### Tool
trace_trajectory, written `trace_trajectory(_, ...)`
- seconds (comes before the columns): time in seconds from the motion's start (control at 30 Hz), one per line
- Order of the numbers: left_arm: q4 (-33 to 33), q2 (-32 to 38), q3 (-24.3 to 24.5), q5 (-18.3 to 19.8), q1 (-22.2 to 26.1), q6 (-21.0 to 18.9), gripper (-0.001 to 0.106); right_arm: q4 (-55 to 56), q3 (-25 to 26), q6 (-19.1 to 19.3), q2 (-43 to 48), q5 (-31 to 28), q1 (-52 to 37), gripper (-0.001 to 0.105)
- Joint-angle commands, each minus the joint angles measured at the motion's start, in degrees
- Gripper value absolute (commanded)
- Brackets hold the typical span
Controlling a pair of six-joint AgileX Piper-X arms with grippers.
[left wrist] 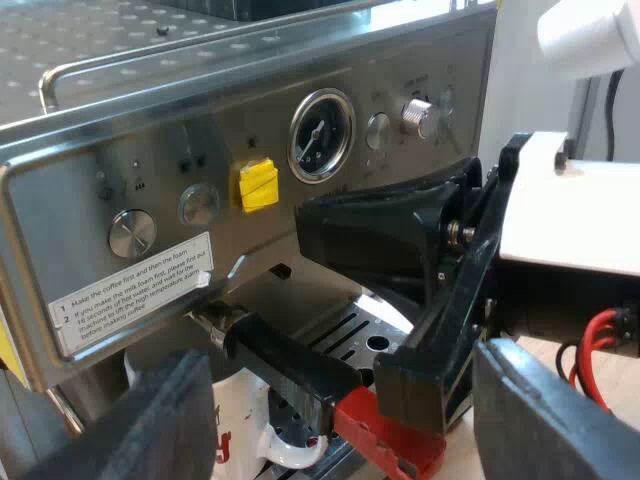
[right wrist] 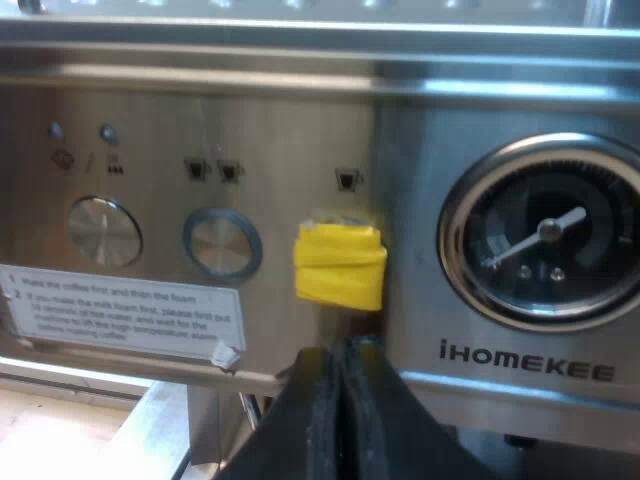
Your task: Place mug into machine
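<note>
The mug (left wrist: 245,415) stands under the machine's (left wrist: 60,210) front, right below the holder (left wrist: 290,362). Most of the mug is hidden by the holder's dark handle and by one finger of my left claw (left wrist: 340,400). That claw is wide open and holds nothing. My right claw (right wrist: 340,375) is shut tight and empty, with its tip just under the yellow button (right wrist: 340,265). A round dial (right wrist: 545,245) sits beside the button. The sticker (right wrist: 125,315) has words small but readable.

Both views face machine (left wrist: 200,140) front; right closer.
</note>
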State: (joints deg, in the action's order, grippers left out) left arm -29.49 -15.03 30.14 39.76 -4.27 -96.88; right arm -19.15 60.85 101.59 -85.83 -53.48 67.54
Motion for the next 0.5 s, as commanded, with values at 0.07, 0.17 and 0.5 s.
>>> trace_trajectory(0.07, 0.2, 0.0, 0.1, 0.8, 0.0, -0.6, 0.059, -1.7, 0.5, 0.2, 0.1, 0.0, -0.1, 0.000)
trace_trajectory(0.17, 0.2, 0.0, 0.1, 0.8, 0.0, -0.6, 0.059, -1.7, 0.5, 0.2, 0.1, 0.2, -0.1, 0.000)
trace_trajectory(0.5, 0.2, 0.0, 0.1, 0.8, 0.0, -0.6, 0.059, -3.3, 0.5, 0.9, 0.1, 0.4, -0.2, 0.000)
